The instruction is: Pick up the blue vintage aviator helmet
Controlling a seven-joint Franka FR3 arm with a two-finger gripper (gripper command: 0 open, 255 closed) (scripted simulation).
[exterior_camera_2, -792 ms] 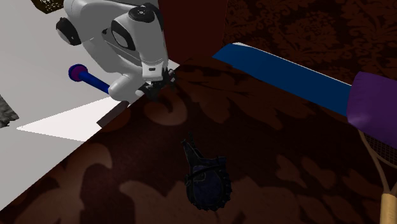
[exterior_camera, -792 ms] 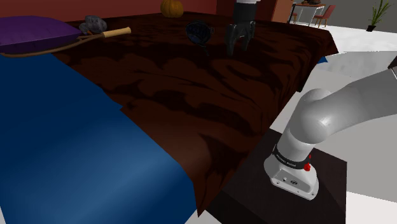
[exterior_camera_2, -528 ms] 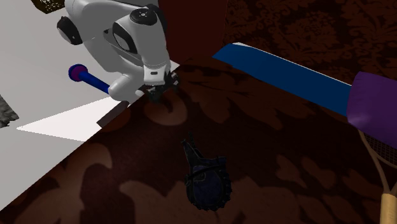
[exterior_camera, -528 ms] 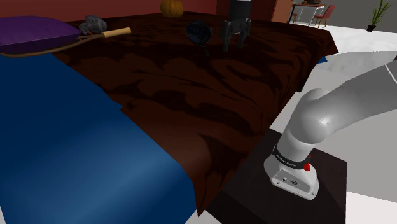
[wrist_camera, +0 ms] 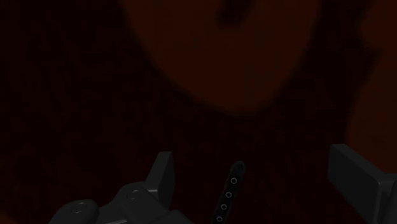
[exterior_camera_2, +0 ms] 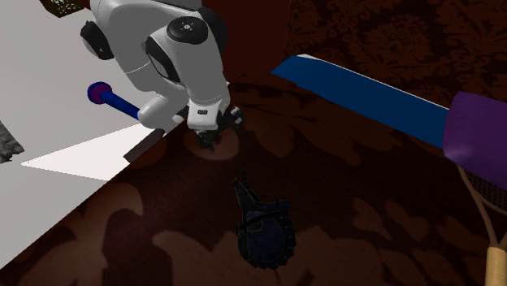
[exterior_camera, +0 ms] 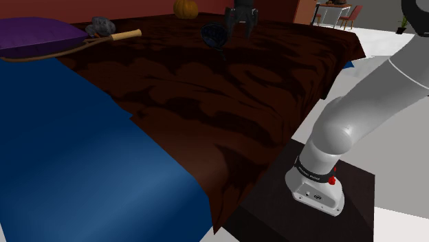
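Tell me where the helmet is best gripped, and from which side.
Probably across the rounded shell of the helmet, from straight above, the open gripper straddling its narrower width. It lies low on the bedspread; its thin strap looks too slack to lift by.

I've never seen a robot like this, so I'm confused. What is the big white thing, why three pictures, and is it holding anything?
The white thing is a robot arm standing on a box. At its end is a black claw with two fingers. One picture looks from beside the arm's base, one faces the arm across the bed, one comes from a camera on the claw. The bed has a dark brown patterned cover, a blue sheet and a purple pillow. On it lie a dark blue helmet and a racket. The claw is open near the helmet and holds nothing.
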